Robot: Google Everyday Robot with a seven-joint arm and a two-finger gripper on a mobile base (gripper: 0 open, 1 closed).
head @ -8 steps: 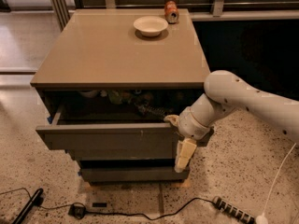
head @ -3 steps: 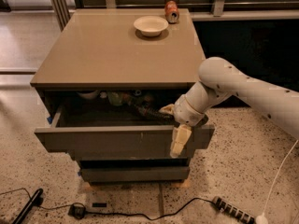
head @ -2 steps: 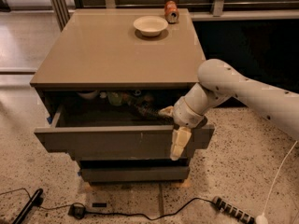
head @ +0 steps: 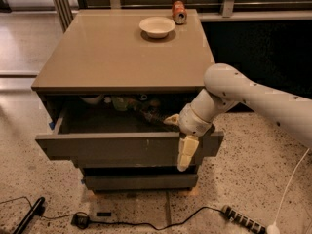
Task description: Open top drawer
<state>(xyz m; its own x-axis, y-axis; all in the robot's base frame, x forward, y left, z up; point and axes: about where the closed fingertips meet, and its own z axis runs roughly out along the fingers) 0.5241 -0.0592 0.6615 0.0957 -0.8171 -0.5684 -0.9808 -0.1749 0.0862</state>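
Observation:
The top drawer is the wide dark grey front with pale scratch marks, and it stands pulled out from the brown cabinet. Its inside shows, with several dim items at the back. My gripper is at the right part of the drawer front's top edge. One pale finger hangs down in front of the panel and the other reaches inside the drawer. The fingers stand apart, astride the panel. My white arm comes in from the right.
A white bowl and a tipped can sit at the back of the cabinet top. A narrower lower drawer front is under the open drawer. A cable, a power strip and a black rod lie on the speckled floor.
Since 2.7 s ago my gripper has risen a little and shifted slightly left along the drawer front. The drawer has come out slightly further. Over the last second my gripper moved a little.

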